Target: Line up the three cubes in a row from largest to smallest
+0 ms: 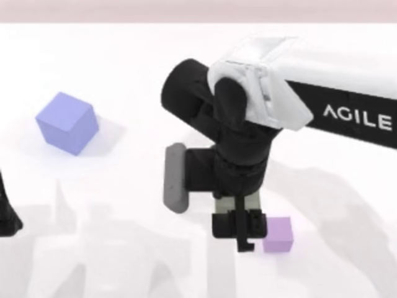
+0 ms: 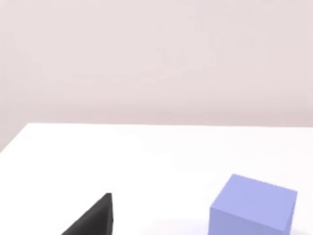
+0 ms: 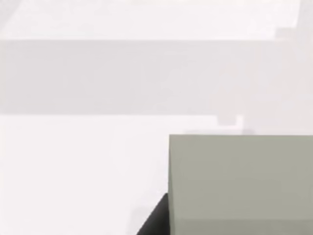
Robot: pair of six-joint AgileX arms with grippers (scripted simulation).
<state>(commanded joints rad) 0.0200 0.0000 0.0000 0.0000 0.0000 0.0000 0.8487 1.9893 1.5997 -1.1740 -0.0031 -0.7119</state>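
1. Start nearest the table's front edge: the lilac cube (image 1: 277, 234) sits on the table (image 1: 347, 186), and it is your landmark for everything else.
2. Your right gripper (image 1: 239, 231) hangs just left of the lilac cube, close beside it. From above you see a sliver of grey-green under the wrist (image 1: 219, 203), and the right wrist view shows in its lower right corner the olive cube (image 3: 240, 183) right against a finger (image 3: 155, 221). I judge the gripper is clamped on the olive cube, though the top view hides the fingers' spread.
3. The relation that matters: the olive cube is held immediately left of the lilac cube, so the row's middle slot is right there. A cube has no long axis; just keep its faces square to the lilac one and leave a small gap.
4. Farther back and well to the left of the lilac cube lies the blue cube (image 1: 67, 122), turned at an angle and apart from the other two. It still needs bringing into line, further left of the olive cube.
5. Your left arm (image 1: 7, 217) is parked at the left edge, far from the lilac cube but the nearer arm to the blue cube, which its wrist view shows close by (image 2: 253, 205). You cannot tell how its gripper (image 2: 93, 219) stands.
6. Writing: the right arm's casing reads "AGILE" (image 1: 356, 118), cut off at the frame edge.
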